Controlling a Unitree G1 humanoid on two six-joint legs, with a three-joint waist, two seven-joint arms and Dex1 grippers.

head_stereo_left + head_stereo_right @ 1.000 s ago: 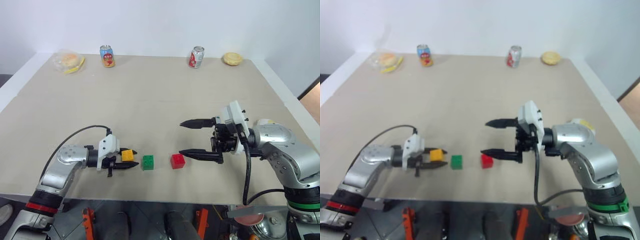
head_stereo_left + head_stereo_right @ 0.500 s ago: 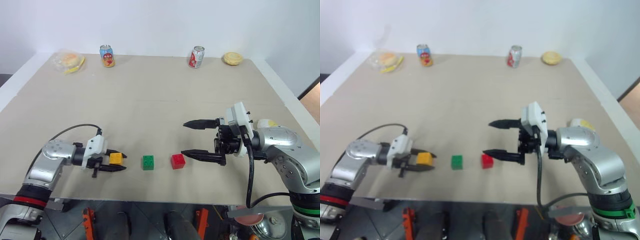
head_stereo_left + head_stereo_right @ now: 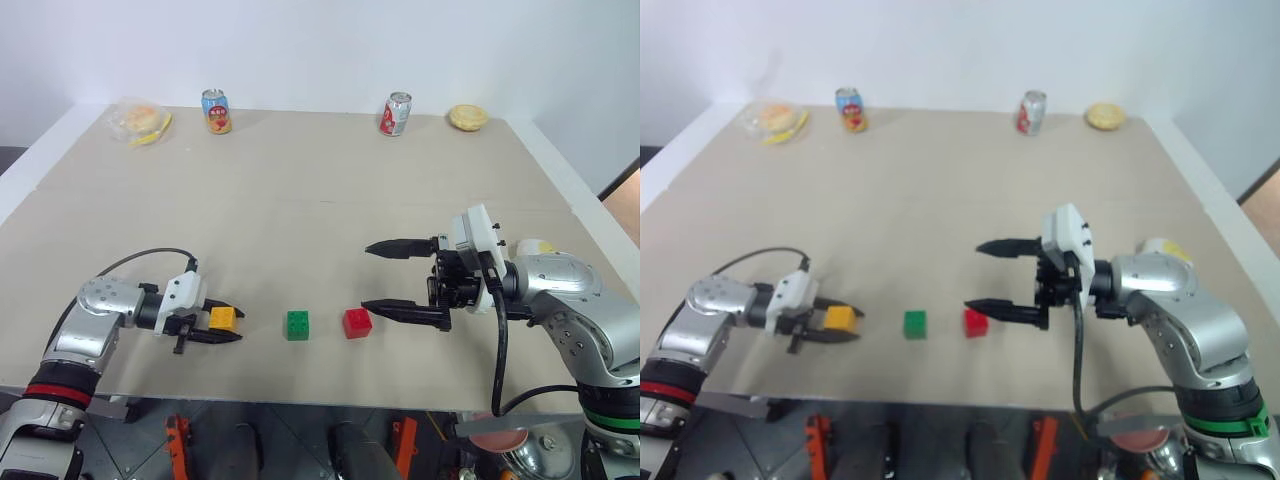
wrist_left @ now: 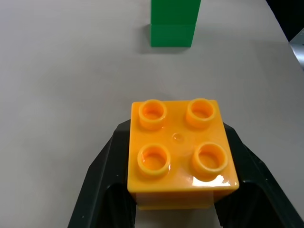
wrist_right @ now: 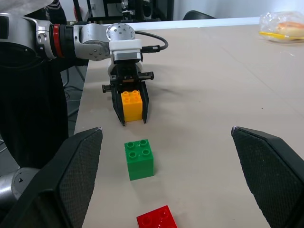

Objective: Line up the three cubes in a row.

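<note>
The orange-yellow cube (image 3: 222,319) sits between the black fingers of my left gripper (image 3: 235,325), which is shut on it low at the table's front left. From the left wrist, its four studs (image 4: 180,152) face up. To its right, a gap away, the green cube (image 3: 296,325) rests on the table, and the red cube (image 3: 356,322) lies a little further right. All three lie roughly on one line along the front edge. My right gripper (image 3: 366,277) hovers open just right of the red cube, holding nothing.
Along the table's far edge stand two drink cans (image 3: 215,111) (image 3: 396,114), with a bagged bun (image 3: 140,120) at the far left and a bun (image 3: 467,117) at the far right. The tan table (image 3: 300,200) drops off just in front of the cubes.
My left gripper has slid to the left with the orange-yellow cube, widening the gap to the green cube. The right gripper stays open in about the same place.
</note>
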